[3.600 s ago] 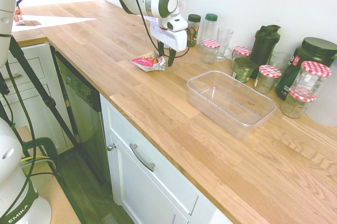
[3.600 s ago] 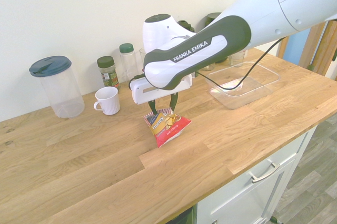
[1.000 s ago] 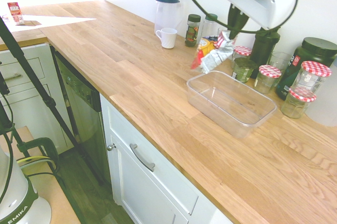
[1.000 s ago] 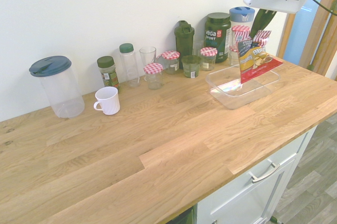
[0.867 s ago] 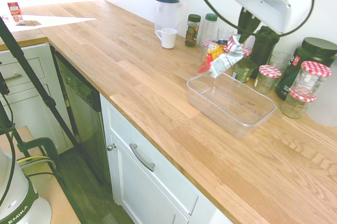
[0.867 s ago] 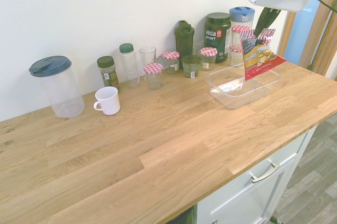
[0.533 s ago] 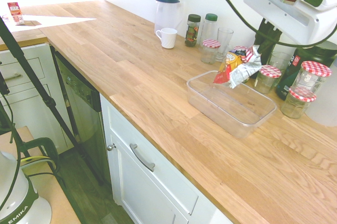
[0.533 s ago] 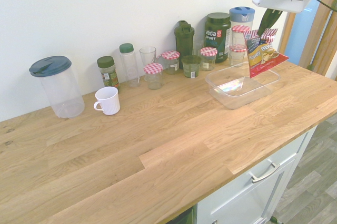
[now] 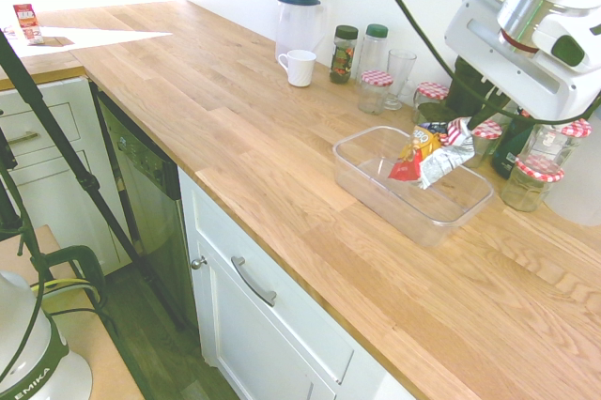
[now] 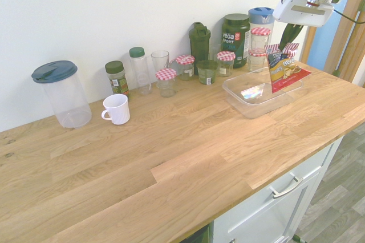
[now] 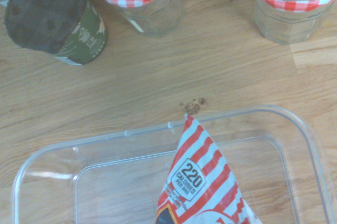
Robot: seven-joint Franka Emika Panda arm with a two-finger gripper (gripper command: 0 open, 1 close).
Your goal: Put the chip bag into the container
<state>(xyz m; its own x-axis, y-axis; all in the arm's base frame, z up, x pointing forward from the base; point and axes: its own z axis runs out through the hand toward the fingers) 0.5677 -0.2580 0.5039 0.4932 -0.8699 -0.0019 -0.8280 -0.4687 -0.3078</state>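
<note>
The chip bag (image 9: 431, 152), silver with red and yellow print, hangs by its top edge from my gripper (image 9: 467, 124), which is shut on it. It dangles over the clear rectangular container (image 9: 374, 184), its lower end down between the walls near the far end. In the second exterior view the chip bag (image 10: 285, 67) hangs under the gripper (image 10: 286, 43) above the container (image 10: 245, 104). In the wrist view the chip bag (image 11: 201, 181), with its red and white stripes, shows over the container (image 11: 126, 134).
Jars with red-checked lids (image 9: 531, 179), a green-lidded jar (image 9: 434, 121), a dark shaker (image 10: 200, 40) and a large dark tub (image 10: 235, 32) crowd the wall side of the container. Further along stand a glass (image 9: 399, 73), spice bottles (image 9: 346, 51), a white mug (image 9: 300, 68) and a pitcher (image 9: 298, 22).
The gripper has carried the chip bag further along over the container and lowered it, so the bag now hangs partly inside the walls.
</note>
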